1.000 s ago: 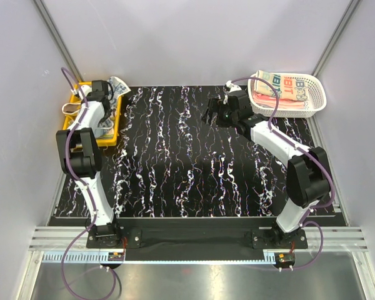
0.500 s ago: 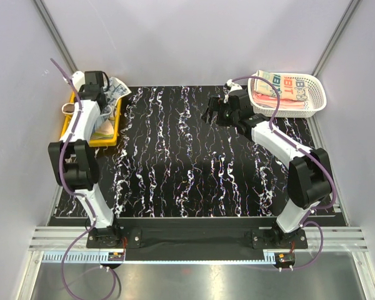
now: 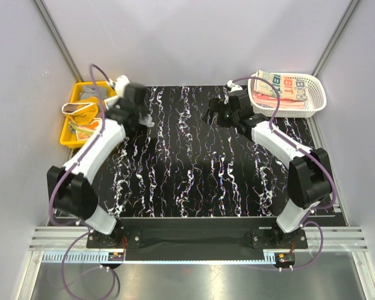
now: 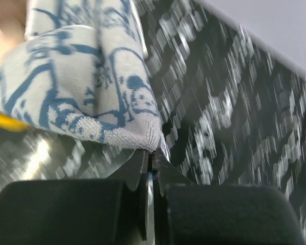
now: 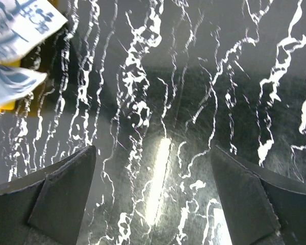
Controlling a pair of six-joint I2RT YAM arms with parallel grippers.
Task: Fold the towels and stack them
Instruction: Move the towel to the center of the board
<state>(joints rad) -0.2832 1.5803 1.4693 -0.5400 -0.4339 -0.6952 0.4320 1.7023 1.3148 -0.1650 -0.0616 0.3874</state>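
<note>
Towel (image 4: 86, 87) pinched at its corner in my L jaws, spreading up-left in wrist view; R jaws wide, well apart.

You have one worktop (image 3: 194, 169) to check: a flat black surface streaked all over with white marble-like veins, running from the near rail to the back wall. A yellow tray (image 3: 67, 134) sits at its far left corner, only its left side past the left edge of the dark surface. A white lattice basket (image 3: 319, 94) sits at the far right corner, its rim reaching past the edge. A pale glare patch shows mid-surface in the right wrist view.
</note>
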